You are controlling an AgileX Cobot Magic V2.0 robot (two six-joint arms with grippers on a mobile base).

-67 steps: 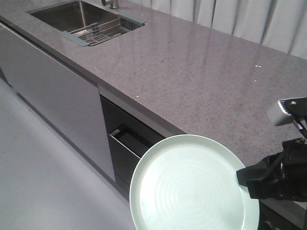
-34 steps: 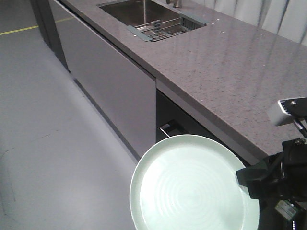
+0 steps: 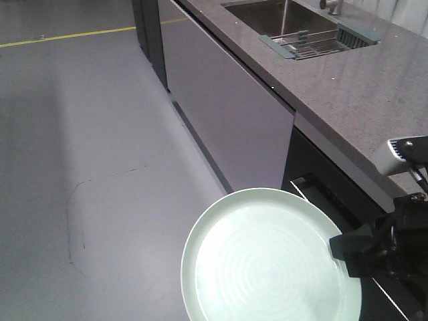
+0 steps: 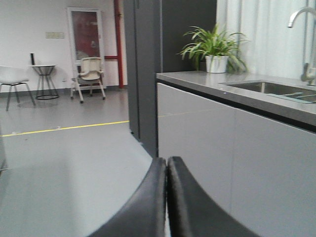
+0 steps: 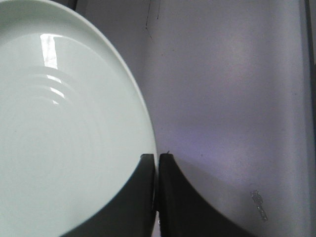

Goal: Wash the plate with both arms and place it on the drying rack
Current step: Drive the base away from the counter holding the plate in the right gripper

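The pale mint-green plate (image 3: 267, 261) hangs flat over the grey floor at the bottom of the front view. My right gripper (image 3: 342, 249) is shut on its right rim. In the right wrist view the plate (image 5: 64, 123) fills the left half and the gripper (image 5: 157, 157) pinches its edge between the two black fingers. My left gripper (image 4: 167, 160) is shut and empty, pointing along the cabinet front; it does not show in the front view. The drying rack (image 3: 319, 43) lies across the right end of the sink (image 3: 274, 15), far from the plate.
A long grey counter (image 3: 374, 100) runs along the right, with grey cabinet fronts (image 3: 227, 107) and a dark open drawer (image 3: 328, 194) below it. A faucet (image 4: 301, 15) and a potted plant (image 4: 215, 49) stand on it. Chairs (image 4: 89, 74) stand far off.
The front view has swung left: the counter and sink slid to the right and more floor shows. The plate stays held in the same spot in the frame.
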